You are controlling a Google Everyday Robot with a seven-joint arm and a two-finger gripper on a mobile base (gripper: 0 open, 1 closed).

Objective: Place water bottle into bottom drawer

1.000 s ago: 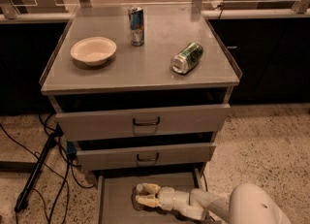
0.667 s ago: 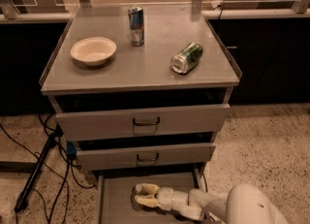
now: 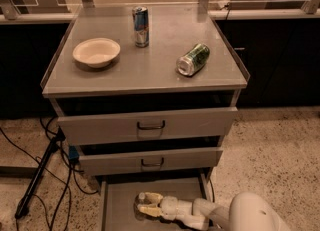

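Hardly a flicker since a second ago: the claw (image 3: 146, 203) holds the same spot inside the cabinet's bottom drawer (image 3: 119, 215), and the white arm (image 3: 192, 210) still reaches in from the cabinet's lower right. Nothing on top of the cabinet has budged either.

The bottom drawer is pulled out at the foot of the cabinet, its flat grey floor showing. The claw lies low over that floor, near the middle, pointing to the cabinet's left side. Right at its tip there's a dim, glassy shape that looks to be the water bottle (image 3: 139, 203), so it is inside the drawer, but whether the claw is clamped on it or loose around it, I cannot tell.

Above that, the middle drawer (image 3: 190, 159) and the top drawer (image 3: 100, 127) both stand a little way out from the cabinet.

Up on the cabinet's surface (image 3: 145, 75), a cream bowl (image 3: 96, 52) sits on the left, a blue-silver can (image 3: 141, 26) stands upright toward the back centre, and a green can (image 3: 193, 59) lies on its side on the right.

Dark cables (image 3: 65, 190) trail on the floor at the cabinet's left.
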